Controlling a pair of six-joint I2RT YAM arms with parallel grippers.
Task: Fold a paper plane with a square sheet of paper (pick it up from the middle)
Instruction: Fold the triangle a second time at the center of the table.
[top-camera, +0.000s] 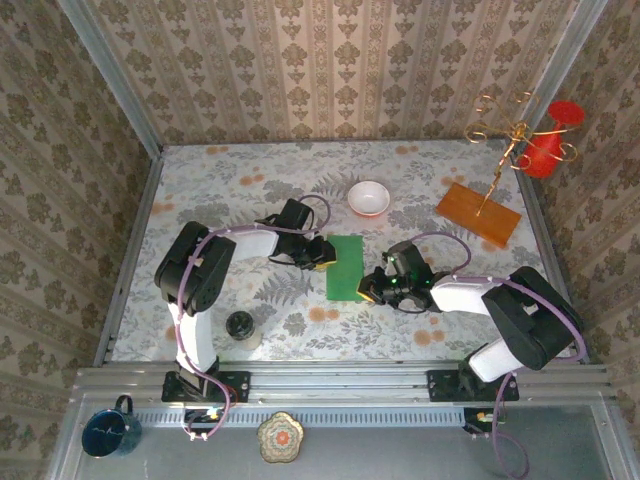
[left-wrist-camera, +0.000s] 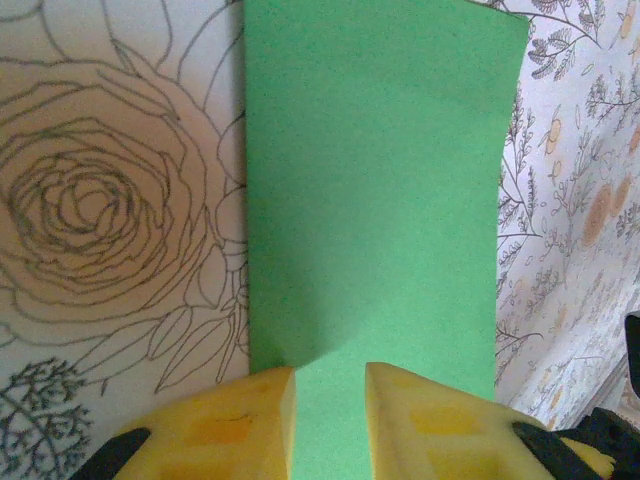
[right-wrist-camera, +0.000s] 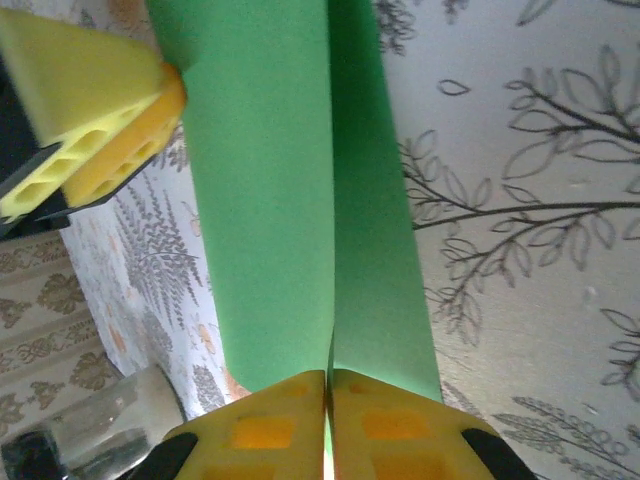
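The square sheet of paper (top-camera: 345, 267) is bright green and lies in the middle of the table, folded along a lengthwise crease into a tall rectangle. My right gripper (top-camera: 372, 290) is at its near right corner. In the right wrist view its yellow fingers (right-wrist-camera: 329, 375) are shut on the corner of the paper's upper layer, lifting it off the lower one. My left gripper (top-camera: 322, 252) is at the paper's left edge. In the left wrist view its fingers (left-wrist-camera: 330, 375) stand apart over the flat paper (left-wrist-camera: 370, 180), gripping nothing. A left finger (right-wrist-camera: 100, 110) also appears in the right wrist view.
A white bowl (top-camera: 369, 197) sits behind the paper. An orange-brown wooden board (top-camera: 478, 213) with a gold wire stand (top-camera: 505, 140) is at the back right, a red object (top-camera: 550, 140) beyond it. A dark jar (top-camera: 240, 326) stands front left. A blue mug (top-camera: 108, 432) rests on the front ledge.
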